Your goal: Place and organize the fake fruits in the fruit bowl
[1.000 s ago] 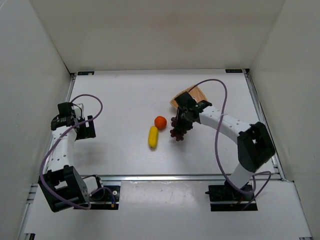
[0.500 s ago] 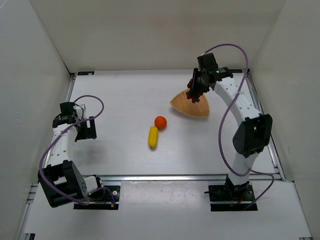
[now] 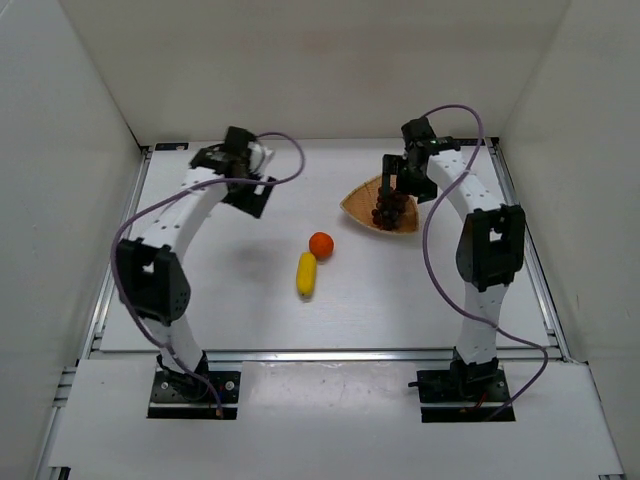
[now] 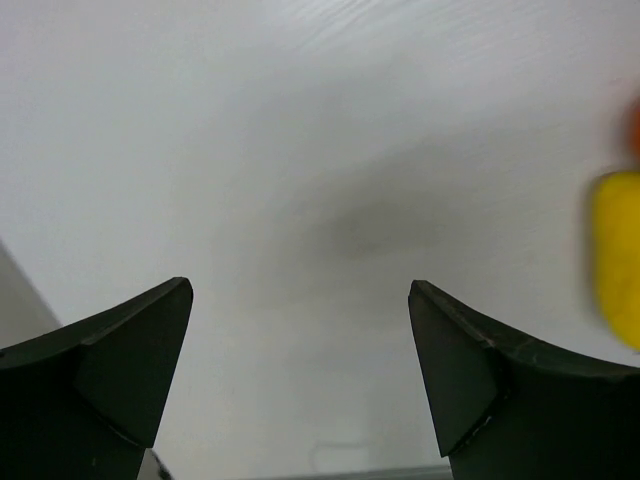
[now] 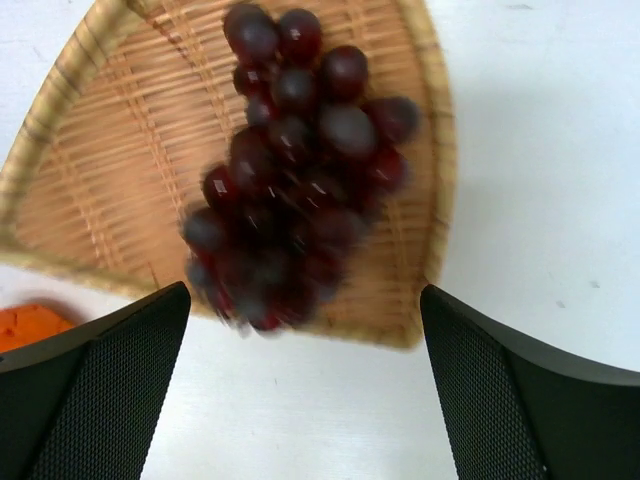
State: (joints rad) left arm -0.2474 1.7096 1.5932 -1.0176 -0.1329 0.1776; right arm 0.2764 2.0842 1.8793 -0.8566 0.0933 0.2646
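White table (image 3: 230,290), plain white walls (image 3: 300,70)

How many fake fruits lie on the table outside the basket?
2: the orange mid-table, and the yellow banana piece close beside it. None seems hidden.

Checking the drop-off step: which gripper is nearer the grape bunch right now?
Right. The right gripper hangs open just above the grape bunch in the wicker basket; the left gripper is open, well off on the left arm's side.
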